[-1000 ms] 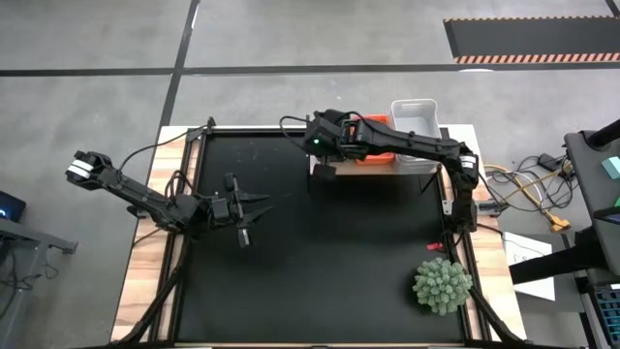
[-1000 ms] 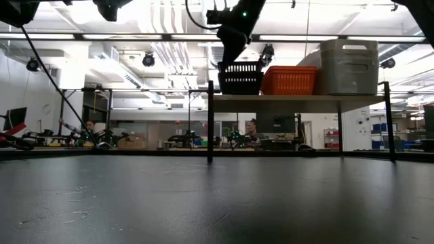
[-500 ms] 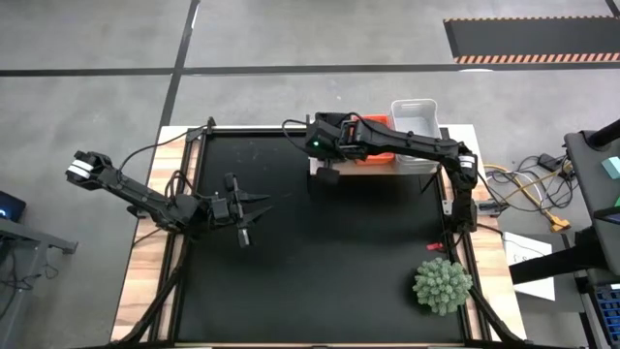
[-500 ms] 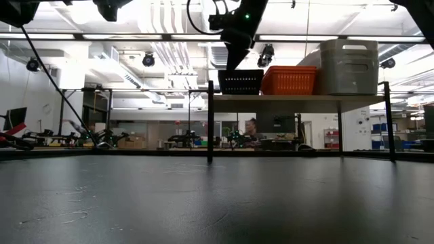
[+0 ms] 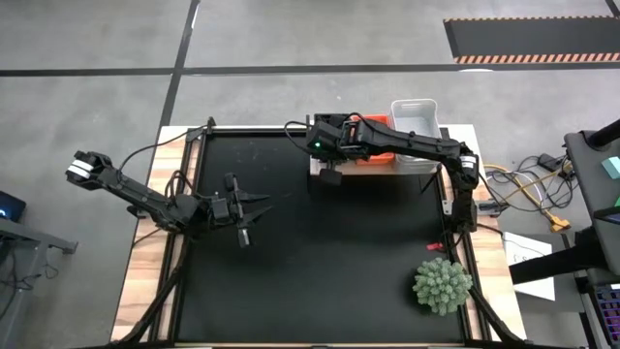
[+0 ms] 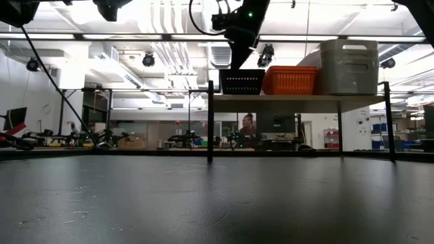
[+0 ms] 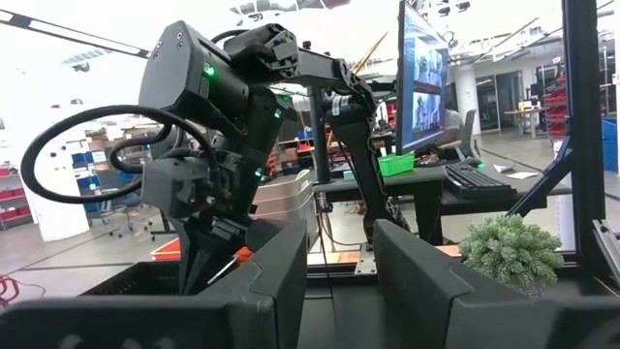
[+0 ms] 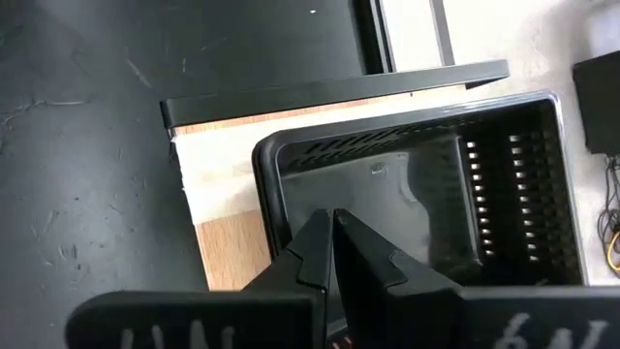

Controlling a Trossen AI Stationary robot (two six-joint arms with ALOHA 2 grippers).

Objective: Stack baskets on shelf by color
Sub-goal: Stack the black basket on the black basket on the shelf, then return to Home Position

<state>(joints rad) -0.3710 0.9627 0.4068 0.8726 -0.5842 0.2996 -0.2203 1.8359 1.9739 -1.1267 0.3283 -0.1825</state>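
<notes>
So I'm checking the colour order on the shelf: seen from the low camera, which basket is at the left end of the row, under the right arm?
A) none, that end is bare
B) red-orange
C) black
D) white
C: the black basket sits at the left end of the shelf, then the red-orange basket, then the white basket.

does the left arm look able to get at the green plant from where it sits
Probably yes: the left gripper rests open over bare mat, and nothing stands between it and the green plant at the near right corner. Reach length is uncertain.
</notes>
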